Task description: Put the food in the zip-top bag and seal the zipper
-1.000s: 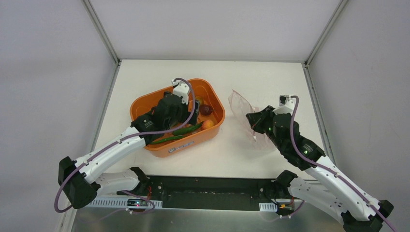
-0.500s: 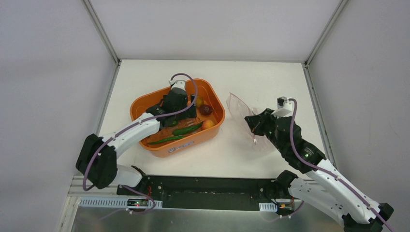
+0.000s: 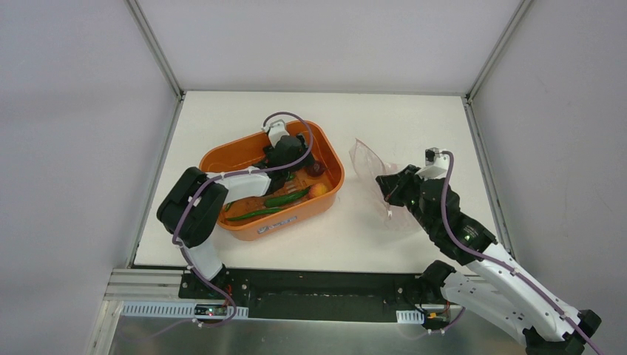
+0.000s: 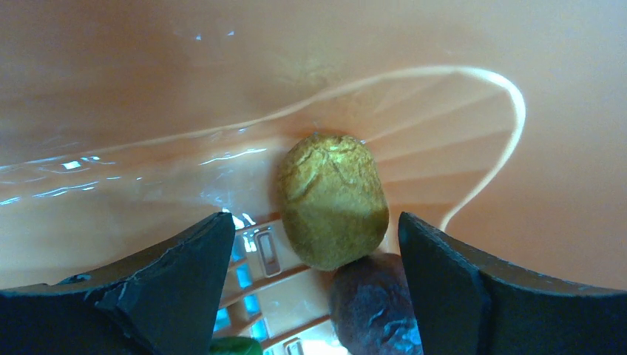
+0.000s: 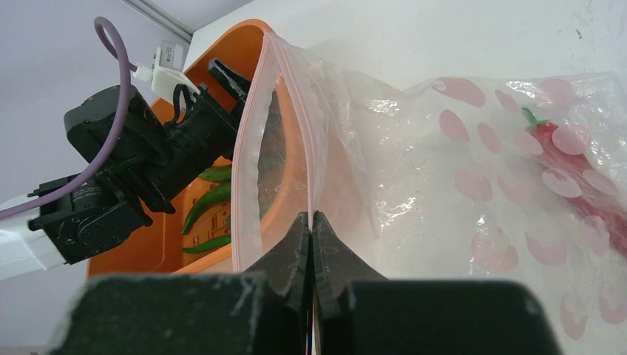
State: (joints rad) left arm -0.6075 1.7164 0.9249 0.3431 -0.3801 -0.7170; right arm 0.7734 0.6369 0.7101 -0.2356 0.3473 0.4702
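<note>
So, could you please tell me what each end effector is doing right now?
Left end effector: open, flanking a yellow-brown round piece, not gripping it.
Right end effector: closed on the bag rim.

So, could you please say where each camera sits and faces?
Top external: above and behind the bases, looking down at the white table; the left arm reaches into the orange plastic tub, the right arm holds the clear dotted zip-top bag.
Left wrist: inside the tub, facing its wall and a round olive-brown piece beyond the open left fingers.
Right wrist: beside the bag, facing the tub; shut right fingers pinch the pink zipper strip.
Shared: top and right wrist both show tub, bag, left arm.
</note>
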